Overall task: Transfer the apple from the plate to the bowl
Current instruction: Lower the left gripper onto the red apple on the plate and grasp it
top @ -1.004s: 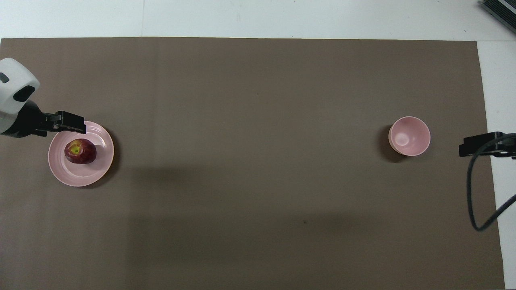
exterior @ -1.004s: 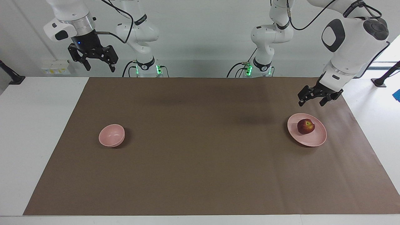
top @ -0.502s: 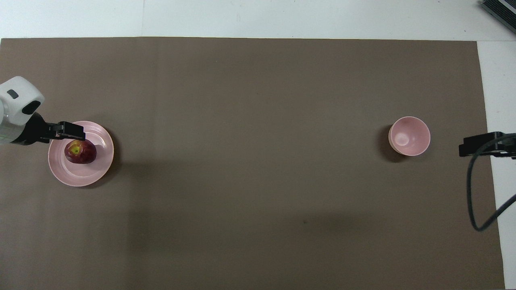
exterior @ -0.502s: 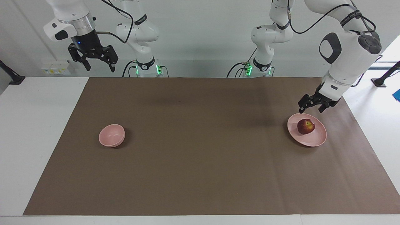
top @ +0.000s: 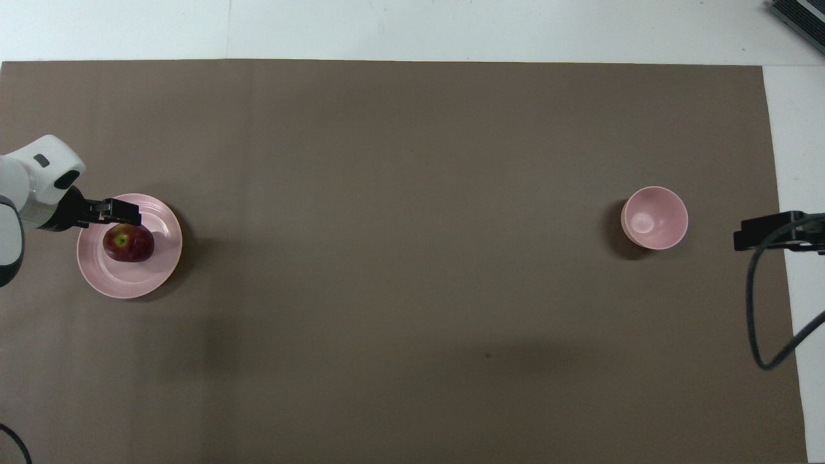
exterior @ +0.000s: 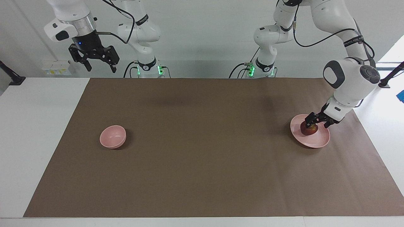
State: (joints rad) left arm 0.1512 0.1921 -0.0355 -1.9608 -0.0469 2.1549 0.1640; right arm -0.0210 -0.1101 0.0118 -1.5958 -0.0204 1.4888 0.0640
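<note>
One apple [top: 128,243] lay on the one plate [top: 158,270], which sat on the brown mat [exterior: 202,157] at the left arm's end of the worktop [exterior: 38,132]. The apple lay at about the plate's middle. In the overhead view its yellowish stem hollow faced upward, so its core stood roughly upright; it was round, with no clear long axis.

There were one apple, one plate, one bowl [exterior: 113,136] and two arms. The bowl stood upright on the mat, well apart from the plate, toward the right arm's end of the worktop and about as near to the robots as the plate. Its mouth faced up and nothing lay in it.

The left arm bent down from its elbow, its wrist tilted toward the plate. The left tool [exterior: 316,124] was low over the plate with its fingers spread above the apple and a little to one side; I could not tell whether they touched the fruit. The apple rested on the plate.

The right arm waited, raised high above the right arm's end of the worktop, well apart from the plate. The right tool [exterior: 99,66] pointed downward with its fingers spread and nothing between them.
</note>
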